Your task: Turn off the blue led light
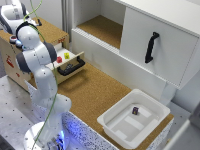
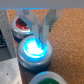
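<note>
The blue led light point(image 2: 35, 48) is lit and glows bright cyan inside its pale rim, mounted on a dark round base on a cork surface. In the wrist view my gripper point(image 2: 39, 34) is right over it, the two fingers drawn together, their tips over the lamp's lit face. The dark red round button point(image 2: 20, 25) sits beside it, and the green round button point(image 2: 48, 79) is on the other side, partly cut off. In the exterior view my arm point(image 1: 37, 55) bends over the wooden box point(image 1: 52, 32) and hides the green button.
An open drawer point(image 1: 70, 62) with a black handle holds small red and yellow blocks. A white bin point(image 1: 112, 122) with a small dark block stands at the exterior view's lower right. A white cabinet door with a black handle point(image 1: 151, 47) is at the upper right.
</note>
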Available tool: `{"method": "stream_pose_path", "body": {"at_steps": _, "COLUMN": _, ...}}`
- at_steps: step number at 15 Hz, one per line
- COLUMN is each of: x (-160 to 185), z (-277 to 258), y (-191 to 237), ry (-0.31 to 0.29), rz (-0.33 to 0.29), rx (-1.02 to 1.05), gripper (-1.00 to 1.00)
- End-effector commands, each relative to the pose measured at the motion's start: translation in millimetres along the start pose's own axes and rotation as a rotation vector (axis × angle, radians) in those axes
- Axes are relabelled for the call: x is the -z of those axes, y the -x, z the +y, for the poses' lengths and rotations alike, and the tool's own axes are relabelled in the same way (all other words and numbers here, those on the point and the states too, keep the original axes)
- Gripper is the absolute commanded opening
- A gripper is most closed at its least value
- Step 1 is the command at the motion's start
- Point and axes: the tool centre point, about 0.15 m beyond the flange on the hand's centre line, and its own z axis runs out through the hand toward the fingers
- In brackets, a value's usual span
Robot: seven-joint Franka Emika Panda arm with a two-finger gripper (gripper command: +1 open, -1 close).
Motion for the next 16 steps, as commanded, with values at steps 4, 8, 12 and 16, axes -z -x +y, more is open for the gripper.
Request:
{"method": "stream_pose_path", "body": {"at_steps": 4, "x": -8, "z": 4, "y": -36, "ry": 0.015, "rz": -0.161, "rx": 0.057, "gripper": -1.0}}
{"method": "stream_pose_path", "body": {"at_steps": 8, "x": 85, "z": 21, "y": -9, "ry": 0.189, "rz": -0.113, "rx": -0.052, "gripper": 1.0}}
{"method": "stream_pose_path", "body": {"at_steps": 12, "x": 106, "z": 39, "y": 10, "ry": 0.257, "rz": -0.136, "rx": -0.143, "gripper": 1.0}}
{"method": "stream_pose_path", "body": {"at_steps": 16, "x": 102, "z": 60, "y": 32, "ry": 0.234, "rz": -0.114, "rx": -0.215, "gripper": 1.0}}
